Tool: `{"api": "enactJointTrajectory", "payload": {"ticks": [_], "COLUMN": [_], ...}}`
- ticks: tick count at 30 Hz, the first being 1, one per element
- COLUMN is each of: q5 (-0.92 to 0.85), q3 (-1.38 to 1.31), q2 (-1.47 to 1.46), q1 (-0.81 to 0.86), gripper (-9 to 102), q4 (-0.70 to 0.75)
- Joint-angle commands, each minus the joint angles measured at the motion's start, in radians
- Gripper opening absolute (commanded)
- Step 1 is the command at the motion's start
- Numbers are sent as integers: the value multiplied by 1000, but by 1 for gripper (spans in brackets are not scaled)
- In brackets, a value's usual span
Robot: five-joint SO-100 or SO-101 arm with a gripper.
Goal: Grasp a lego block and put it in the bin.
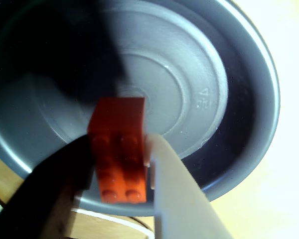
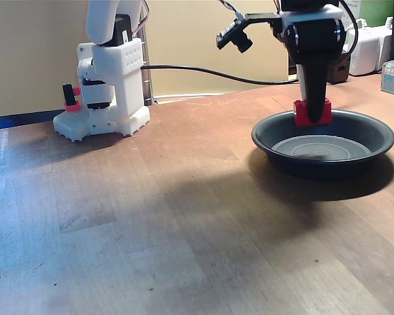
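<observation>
The gripper [image 1: 120, 172] is closed on the red lego block [image 1: 118, 157] — one dark finger and one white finger pinch its sides. In the fixed view the block [image 2: 312, 112] hangs above the dark bin [image 2: 269, 139] — over its far rim, on the wooden table [image 2: 151, 216].

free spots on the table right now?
Bare wood across the front, and between the robot base and the bin. Bin floor is bare too. Crowded over the bin's far rim: gripper holding the lego block.

Illegible embossed mark on the bin [image 1: 204, 98].
</observation>
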Motion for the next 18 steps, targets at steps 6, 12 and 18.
{"api": "enactJointTrajectory", "payload": {"ticks": [6, 12, 18], "q5": [-41, -49, -104], "q3": [-31, -31, -34], "q2": [5, 8, 67], "q1": [3, 21, 32], "gripper": [19, 19, 19], "q4": [3, 60, 137]}}
